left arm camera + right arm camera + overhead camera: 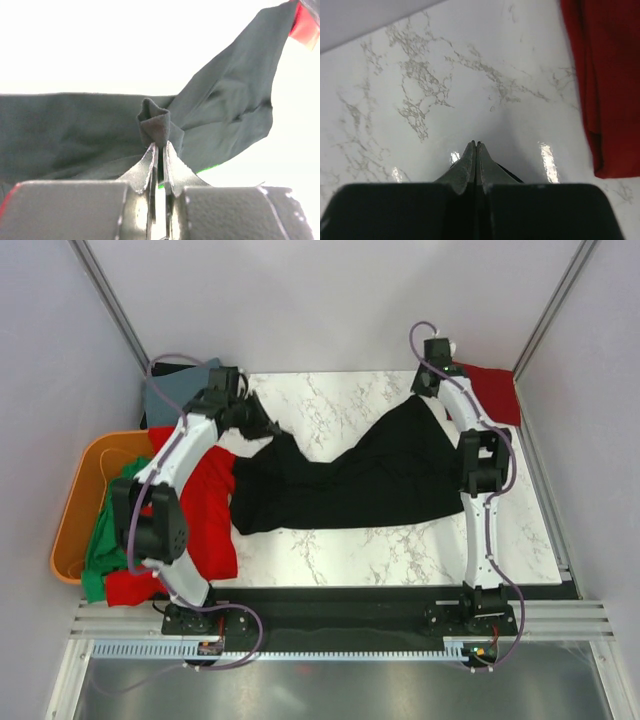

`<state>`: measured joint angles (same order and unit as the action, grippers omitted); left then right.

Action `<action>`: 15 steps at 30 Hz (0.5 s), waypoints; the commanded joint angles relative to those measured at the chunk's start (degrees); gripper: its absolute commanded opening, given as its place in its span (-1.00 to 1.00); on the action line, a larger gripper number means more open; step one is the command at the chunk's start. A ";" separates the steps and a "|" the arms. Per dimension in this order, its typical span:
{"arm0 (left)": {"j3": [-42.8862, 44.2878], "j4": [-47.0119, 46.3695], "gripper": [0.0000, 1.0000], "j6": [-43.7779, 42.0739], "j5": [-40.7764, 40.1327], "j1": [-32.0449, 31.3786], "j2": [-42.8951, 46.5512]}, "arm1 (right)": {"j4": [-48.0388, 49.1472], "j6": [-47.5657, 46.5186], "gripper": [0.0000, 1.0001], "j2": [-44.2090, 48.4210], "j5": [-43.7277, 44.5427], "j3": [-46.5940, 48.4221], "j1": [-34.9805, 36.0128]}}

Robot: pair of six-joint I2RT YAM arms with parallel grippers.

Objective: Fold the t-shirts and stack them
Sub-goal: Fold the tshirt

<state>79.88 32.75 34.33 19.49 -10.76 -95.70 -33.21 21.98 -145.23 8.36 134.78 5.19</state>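
Heaping over the rim of the orange tub (68, 510) at far left, a green shirt (100, 550) and a red shirt (212, 510), half out on the table (340, 545); behind, a grey-blue shirt (175, 390). Next, left claw (159, 146) clenched on a bunched edge of the black shirt (370, 475), sprawled across mid-table. Limp, light, prone to sag and drag: best pinched at corners or hem. Right claw (476, 145) pressed shut at its far end, catch uncertain. Far right, a folded red shirt (497, 390).

No readable text, no labels, no brands, no numbers, no signs
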 commanded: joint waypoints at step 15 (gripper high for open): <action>57.85 8.47 -0.87 -4.09 0.55 4.79 -36.04 | 5.17 5.45 -1.00 12.25 -5.98 -2.67 -10.29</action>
<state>134.32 40.66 31.88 18.52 -6.17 -130.10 -30.33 26.81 -134.63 5.45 133.10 -6.92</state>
